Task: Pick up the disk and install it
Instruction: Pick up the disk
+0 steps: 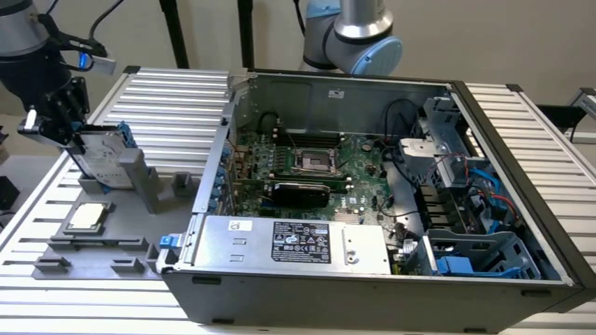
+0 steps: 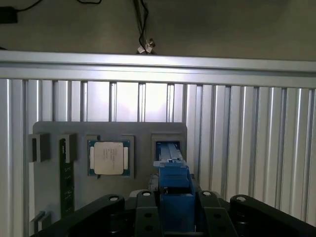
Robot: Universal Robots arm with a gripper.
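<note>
The disk [image 1: 105, 155] stands on edge in a grey holder [image 1: 142, 180] at the exterior view's left, outside the computer case. Its silver face and blue carrier rail show. My gripper [image 1: 79, 139] comes down on it from above and is shut on its top edge. In the wrist view the disk's blue rail [image 2: 175, 190] sits between the black fingers [image 2: 143, 210] of my gripper [image 2: 175, 215]. The slot [image 2: 168, 148] of the holder lies just beyond it. The disk still rests in the holder.
A grey fixture plate [image 1: 93, 252] on the ribbed metal table [image 1: 167, 98] carries a square silver CPU chip [image 1: 86, 216] [image 2: 108, 158]. The open computer case [image 1: 521, 174] holds a motherboard [image 1: 308, 164], a silver power supply box [image 1: 298, 244] and blue drive bays [image 1: 465, 262].
</note>
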